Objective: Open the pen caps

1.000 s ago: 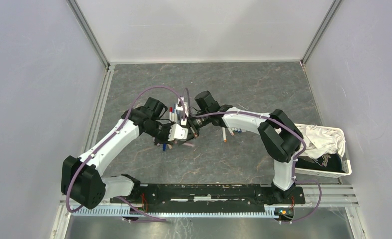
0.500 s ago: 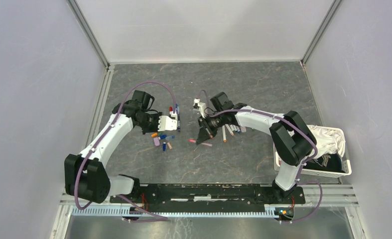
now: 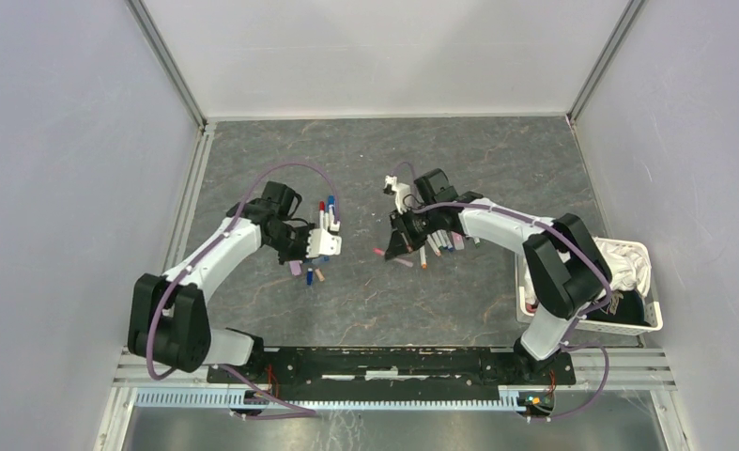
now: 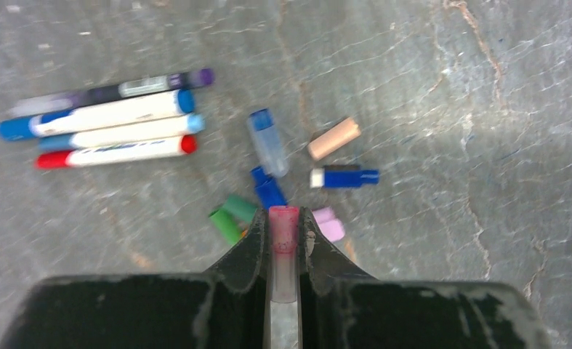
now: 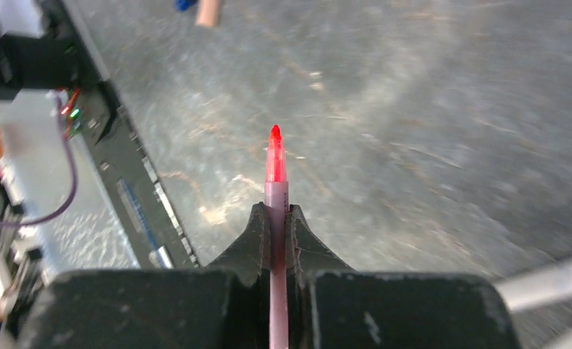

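One pink cap (image 4: 283,231) is off: left fingers (image 4: 250,254) pinch it, right fingers (image 5: 258,243) pinch its pen (image 5: 275,171); next, lay both down.

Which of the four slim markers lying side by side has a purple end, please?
The dark marker, outermost in the row; the others have white barrels.

Pink-red cap (image 4: 283,227); red-tipped pale pink pen (image 5: 275,200); grey veined table (image 3: 497,160); white basket (image 3: 619,329).

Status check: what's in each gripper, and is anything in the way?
Left gripper shut on pink cap. Right gripper shut on pen, red tip bare. Loose caps lie scattered just beyond the left fingertips.
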